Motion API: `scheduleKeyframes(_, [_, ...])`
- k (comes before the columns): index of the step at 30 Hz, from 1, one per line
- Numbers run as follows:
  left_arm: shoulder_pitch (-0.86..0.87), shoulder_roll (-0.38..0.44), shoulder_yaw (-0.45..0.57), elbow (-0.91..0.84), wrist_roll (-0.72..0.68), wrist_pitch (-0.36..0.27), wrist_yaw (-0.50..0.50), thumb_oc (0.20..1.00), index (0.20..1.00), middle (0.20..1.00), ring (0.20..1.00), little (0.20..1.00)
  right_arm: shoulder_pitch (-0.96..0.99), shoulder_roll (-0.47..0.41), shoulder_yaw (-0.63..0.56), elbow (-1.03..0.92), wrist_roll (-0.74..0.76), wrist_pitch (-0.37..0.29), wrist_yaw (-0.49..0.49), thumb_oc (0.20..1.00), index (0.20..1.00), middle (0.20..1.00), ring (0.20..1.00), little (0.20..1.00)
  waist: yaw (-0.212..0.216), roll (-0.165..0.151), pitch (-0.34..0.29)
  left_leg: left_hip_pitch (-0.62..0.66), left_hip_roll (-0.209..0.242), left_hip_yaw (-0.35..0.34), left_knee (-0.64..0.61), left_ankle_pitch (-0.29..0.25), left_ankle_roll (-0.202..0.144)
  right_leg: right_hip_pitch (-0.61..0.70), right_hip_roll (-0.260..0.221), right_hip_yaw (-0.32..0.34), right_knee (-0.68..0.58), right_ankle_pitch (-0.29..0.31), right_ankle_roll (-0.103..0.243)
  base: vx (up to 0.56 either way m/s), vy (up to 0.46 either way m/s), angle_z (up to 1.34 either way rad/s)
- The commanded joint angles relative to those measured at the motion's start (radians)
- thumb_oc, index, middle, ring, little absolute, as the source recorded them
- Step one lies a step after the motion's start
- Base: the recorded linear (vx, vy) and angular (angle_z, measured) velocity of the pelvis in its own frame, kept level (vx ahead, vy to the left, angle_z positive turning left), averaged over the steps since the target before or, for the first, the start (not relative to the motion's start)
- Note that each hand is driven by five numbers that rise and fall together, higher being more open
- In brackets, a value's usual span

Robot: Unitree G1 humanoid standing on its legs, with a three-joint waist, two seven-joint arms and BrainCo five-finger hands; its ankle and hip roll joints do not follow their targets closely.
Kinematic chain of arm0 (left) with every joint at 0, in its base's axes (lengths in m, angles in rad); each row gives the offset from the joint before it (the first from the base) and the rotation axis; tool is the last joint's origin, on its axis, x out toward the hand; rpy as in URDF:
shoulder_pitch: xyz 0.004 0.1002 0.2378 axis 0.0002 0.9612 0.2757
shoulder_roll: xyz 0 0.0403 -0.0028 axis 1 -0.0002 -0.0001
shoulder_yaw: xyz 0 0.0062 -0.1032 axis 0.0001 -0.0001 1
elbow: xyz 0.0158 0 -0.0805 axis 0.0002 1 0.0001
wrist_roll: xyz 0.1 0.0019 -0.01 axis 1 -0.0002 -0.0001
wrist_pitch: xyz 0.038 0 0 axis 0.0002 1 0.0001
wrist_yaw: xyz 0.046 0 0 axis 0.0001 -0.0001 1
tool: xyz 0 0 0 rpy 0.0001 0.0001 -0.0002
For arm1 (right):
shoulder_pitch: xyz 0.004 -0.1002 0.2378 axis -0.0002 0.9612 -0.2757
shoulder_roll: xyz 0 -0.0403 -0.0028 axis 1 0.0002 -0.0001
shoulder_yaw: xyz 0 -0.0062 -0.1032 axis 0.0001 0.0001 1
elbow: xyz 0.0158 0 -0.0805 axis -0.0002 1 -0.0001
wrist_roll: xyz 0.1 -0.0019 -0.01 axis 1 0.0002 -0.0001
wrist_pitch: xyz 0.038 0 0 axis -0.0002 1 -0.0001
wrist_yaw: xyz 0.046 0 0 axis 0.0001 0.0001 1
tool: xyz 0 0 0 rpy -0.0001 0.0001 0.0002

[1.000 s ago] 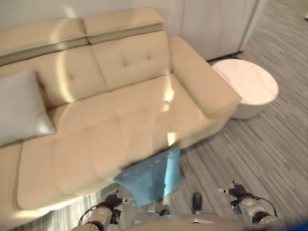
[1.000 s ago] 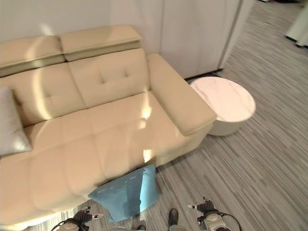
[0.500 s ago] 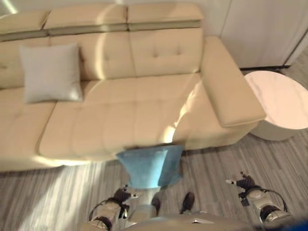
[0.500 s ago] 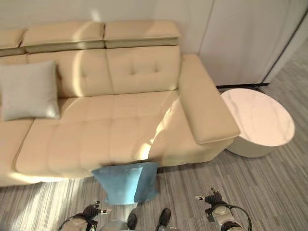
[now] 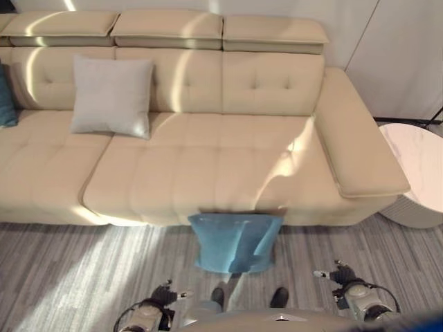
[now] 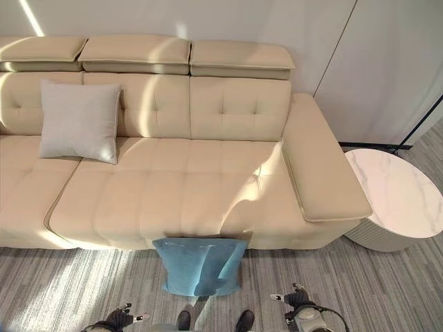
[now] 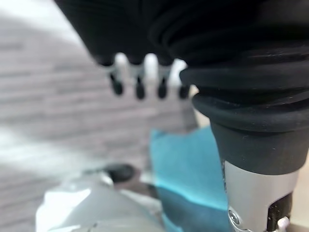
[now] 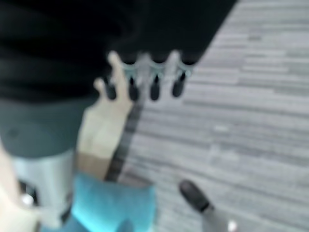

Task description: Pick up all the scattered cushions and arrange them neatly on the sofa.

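Observation:
A blue cushion [image 5: 235,242] stands on the floor, leaning against the front of the beige sofa [image 5: 228,159], just ahead of me. On the sofa's seat a grey cushion [image 5: 112,97] rests upright against the backrest. A dark teal cushion [image 5: 5,97] peeks in at the sofa's far left. My left hand [image 5: 165,296] hangs low, left of the blue cushion, fingers [image 7: 140,82] straight and holding nothing. My right hand [image 5: 339,279] hangs low to the cushion's right, its fingers [image 8: 145,77] also open and empty. The blue cushion [image 7: 188,169] shows past the left hand.
A round white marble side table [image 6: 398,200] stands off the sofa's right armrest [image 6: 322,173]. White wall panels [image 6: 387,62] rise behind it. Grey striped flooring [image 5: 83,270] stretches along the sofa's front on both sides of the blue cushion.
The whole picture has swung, so the camera has turned and now faces the sofa square on. The cushions have not moved. Both hands stay low and empty.

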Motion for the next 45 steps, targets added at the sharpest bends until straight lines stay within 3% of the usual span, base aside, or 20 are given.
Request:
scheduleKeyframes(1, [-0.056,0.035,0.012,0.022,0.016,-0.014,0.003,1.000,1.000,1.000,1.000,1.000,-0.046,-0.025,0.031,-0.026,-0.028,-0.008,-0.004,1.000,1.000,1.000,1.000,1.000,0.020,0.022,0.035,-0.078,0.025,-0.051,0.050,-0.014,-0.060,0.095,-0.042,0.064,0.136,-0.096,0.117,0.01,0.136,-0.23])
scheduleKeyframes(4, [-0.057,0.038,0.012,0.019,0.000,-0.024,0.007,1.000,1.000,1.000,1.000,1.000,-0.048,-0.030,0.035,-0.029,-0.018,-0.011,-0.011,1.000,1.000,1.000,1.000,1.000,0.012,0.021,0.034,-0.069,0.007,-0.074,0.039,-0.011,-0.052,0.062,0.010,0.140,0.087,-0.095,0.103,0.06,0.063,-0.03])
scheduleKeyframes(7, [-0.064,0.041,0.012,0.026,-0.002,-0.026,0.010,1.000,1.000,1.000,1.000,1.000,-0.050,-0.037,0.036,-0.022,-0.017,-0.012,-0.015,1.000,1.000,1.000,1.000,1.000,0.006,0.017,0.040,-0.062,-0.001,-0.085,0.033,-0.012,-0.055,0.060,0.018,0.141,0.020,-0.080,0.106,0.08,0.002,0.09])
scheduleKeyframes(9, [-0.064,0.034,0.016,0.031,-0.002,-0.030,0.015,1.000,1.000,1.000,1.000,1.000,-0.041,-0.040,0.034,-0.009,-0.017,-0.011,-0.018,1.000,1.000,1.000,1.000,1.000,-0.001,0.008,0.035,-0.049,-0.016,-0.124,0.012,-0.007,-0.060,0.064,0.048,0.187,-0.007,-0.084,0.105,0.13,-0.029,0.22])
scheduleKeyframes(18, [-0.063,0.031,0.025,0.025,-0.003,-0.031,0.020,1.000,1.000,1.000,1.000,1.000,-0.022,-0.048,0.026,-0.003,-0.010,-0.022,-0.022,1.000,1.000,1.000,1.000,1.000,-0.002,-0.002,0.010,0.016,0.006,-0.142,-0.069,0.008,-0.081,0.151,0.056,0.130,-0.107,-0.061,0.118,0.11,-0.040,0.32])
scheduleKeyframes(22, [-0.103,0.043,0.044,0.005,-0.052,-0.036,0.049,1.000,1.000,1.000,1.000,1.000,-0.049,-0.052,0.013,-0.009,0.009,-0.028,-0.045,1.000,1.000,1.000,1.000,1.000,0.003,-0.005,0.055,-0.028,0.008,-0.148,-0.047,0.007,-0.088,0.120,0.050,0.109,-0.083,-0.071,0.114,-0.08,-0.035,0.14])
scheduleKeyframes(23, [-0.149,0.053,0.047,-0.017,-0.111,-0.049,0.079,1.000,1.000,1.000,1.000,1.000,-0.084,-0.059,0.010,-0.026,0.030,-0.034,-0.069,1.000,1.000,1.000,1.000,1.000,0.004,-0.009,0.111,-0.117,0.001,-0.153,0.012,0.007,-0.095,0.051,0.039,0.099,-0.042,-0.071,0.109,-0.19,-0.030,0.21])
scheduleKeyframes(24, [-0.149,0.053,0.047,-0.017,-0.111,-0.049,0.079,1.000,1.000,1.000,1.000,1.000,-0.085,-0.059,0.010,-0.026,0.030,-0.034,-0.069,1.000,1.000,1.000,1.000,1.000,0.003,-0.009,0.108,-0.124,0.001,-0.154,0.016,0.006,-0.095,0.045,0.039,0.098,-0.040,-0.072,0.109,-0.29,-0.040,0.18])
scheduleKeyframes(27, [-0.233,0.067,0.039,-0.063,-0.229,-0.088,0.122,1.000,1.000,1.000,1.000,1.000,-0.157,-0.079,0.010,-0.063,0.071,-0.044,-0.116,1.000,1.000,1.000,1.000,1.000,-0.002,-0.007,0.180,-0.294,-0.020,-0.152,0.124,0.006,-0.108,-0.107,0.024,0.083,0.048,-0.070,0.097,-0.25,0.008,0.23])
scheduleKeyframes(30, [-0.287,0.090,0.026,-0.099,-0.289,-0.114,0.149,1.000,1.000,1.000,1.000,1.000,-0.219,-0.096,0.024,-0.094,0.102,-0.051,-0.145,1.000,1.000,1.000,1.000,1.000,-0.013,-0.002,0.205,-0.421,-0.022,-0.134,0.180,0.014,-0.113,-0.252,0.009,0.086,0.120,-0.069,0.085,-0.18,0.089,0.04])
scheduleKeyframes(31, [-0.320,0.101,0.018,-0.120,-0.313,-0.124,0.165,1.000,1.000,1.000,1.000,1.000,-0.263,-0.098,0.039,-0.125,0.118,-0.061,-0.170,1.000,1.000,1.000,1.000,1.000,-0.016,-0.002,0.222,-0.483,-0.006,-0.127,0.219,-0.013,-0.116,-0.323,0.011,0.112,0.164,-0.095,0.083,-0.09,0.073,-0.14])
scheduleKeyframes(33, [-0.349,0.109,0.010,-0.135,-0.329,-0.131,0.180,1.000,1.000,1.000,1.000,1.000,-0.293,-0.101,0.043,-0.149,0.131,-0.071,-0.190,1.000,1.000,1.000,1.000,1.000,-0.020,-0.001,0.230,-0.533,-0.005,-0.126,0.242,-0.013,-0.116,-0.383,0.007,0.118,0.194,-0.098,0.079,-0.14,0.106,-0.40])
scheduleKeyframes(34, [-0.401,0.124,-0.006,-0.186,-0.360,-0.149,0.203,1.000,1.000,1.000,1.000,1.000,-0.360,-0.117,0.039,-0.209,0.154,-0.087,-0.233,1.000,1.000,1.000,1.000,1.000,-0.032,0.000,0.255,-0.641,-0.001,-0.118,0.288,-0.014,-0.112,-0.495,-0.002,0.139,0.238,-0.100,0.076,-0.23,0.172,-0.35])
scheduleKeyframes(41, [-0.567,0.129,-0.065,-0.289,-0.384,-0.178,0.275,1.000,1.000,1.000,1.000,1.000,-0.538,-0.159,0.024,-0.326,0.183,-0.126,-0.343,1.000,1.000,1.000,1.000,1.000,-0.074,0.003,0.288,-0.921,-0.002,-0.118,0.361,-0.013,-0.110,-0.783,-0.018,0.190,0.323,-0.104,0.077,-0.07,0.088,-0.15])
scheduleKeyframes(45, [-0.626,0.132,-0.082,-0.314,-0.378,-0.180,0.300,1.000,1.000,1.000,1.000,1.000,-0.585,-0.164,0.022,-0.357,0.184,-0.137,-0.370,1.000,1.000,1.000,1.000,1.000,-0.089,0.000,0.287,-0.998,-0.001,-0.120,0.366,-0.012,-0.109,-0.865,-0.025,0.204,0.335,-0.104,0.079,0.03,0.031,0.01])
